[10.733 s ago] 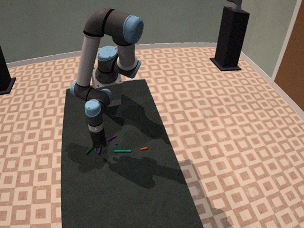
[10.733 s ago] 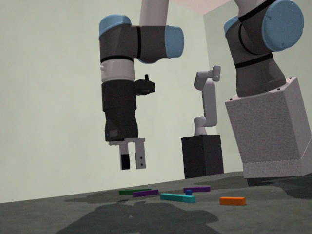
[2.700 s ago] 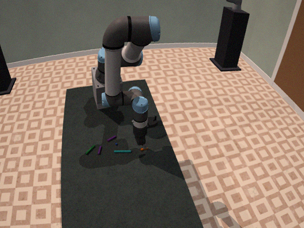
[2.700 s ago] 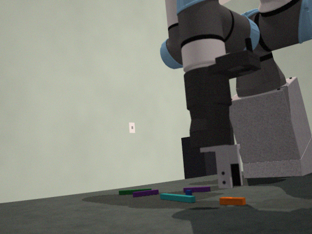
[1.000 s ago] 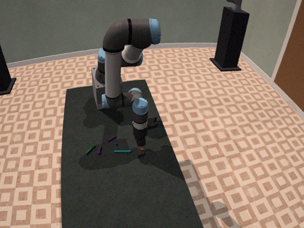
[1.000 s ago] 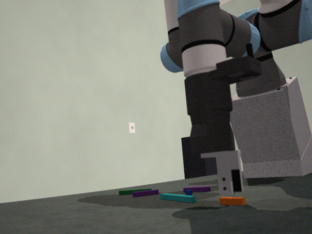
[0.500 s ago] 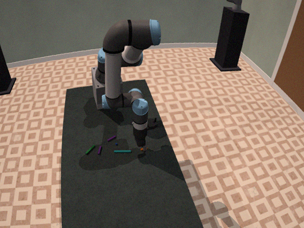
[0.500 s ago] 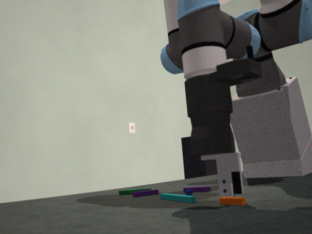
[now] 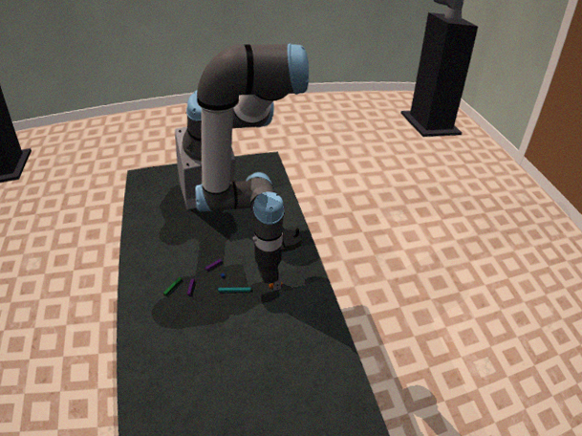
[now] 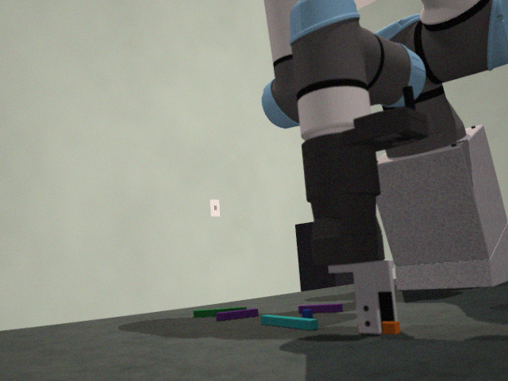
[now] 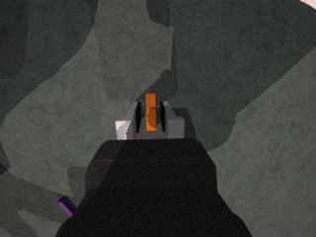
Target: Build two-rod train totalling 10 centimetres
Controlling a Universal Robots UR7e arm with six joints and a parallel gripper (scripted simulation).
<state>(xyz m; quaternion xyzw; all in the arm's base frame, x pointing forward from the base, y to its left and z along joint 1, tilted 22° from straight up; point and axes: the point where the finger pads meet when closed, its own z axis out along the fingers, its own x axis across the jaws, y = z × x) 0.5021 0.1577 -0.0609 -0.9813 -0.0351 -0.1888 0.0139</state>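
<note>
Straddling the orange rod [image 10: 390,327], the gripper [image 10: 375,324] stands low over the dark mat [image 9: 236,372] at the lower right of the exterior view, fingers partly open on either side of the rod and not closed on it. From the wrist camera the orange rod [image 11: 150,113] shows at frame centre between the fingers. Left of it in the top view lie the turquoise rod [image 9: 234,289], a small blue rod [image 9: 222,275], two purple rods [image 9: 213,264] [image 9: 191,286], and a green rod [image 9: 172,286], all apart from each other.
</note>
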